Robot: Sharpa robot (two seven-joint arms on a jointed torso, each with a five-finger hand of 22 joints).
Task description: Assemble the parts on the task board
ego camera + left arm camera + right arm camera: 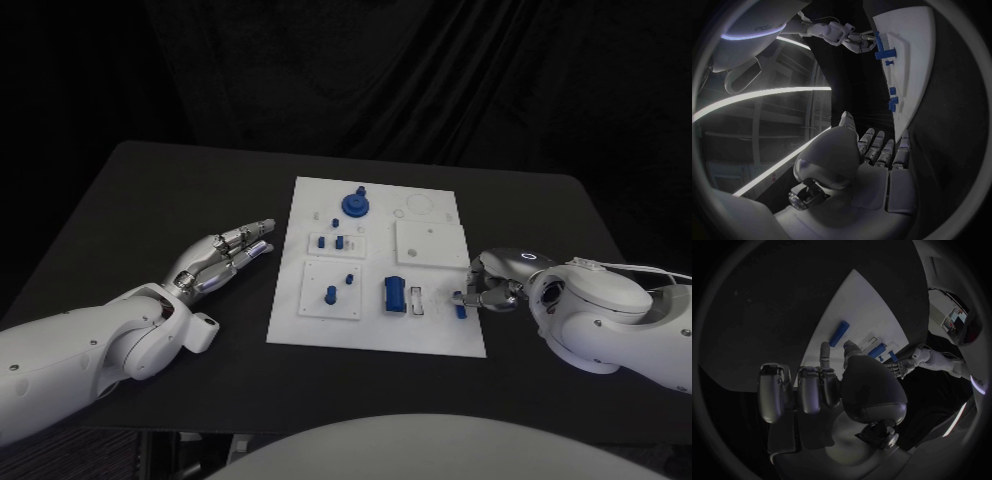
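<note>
The head camera looked steeply down on the black surface [173, 180] from the robot's side, far enough back to take in the whole white task board [378, 265] and both arms. The left wrist camera sat close behind the left hand [861, 160], facing along its fingers [879, 147] toward the board's edge [911, 75] and the right hand [848, 37] beyond. The right wrist camera sat as close behind the right hand [826, 385], facing across the board [861, 310]. All three shared the board.
</note>
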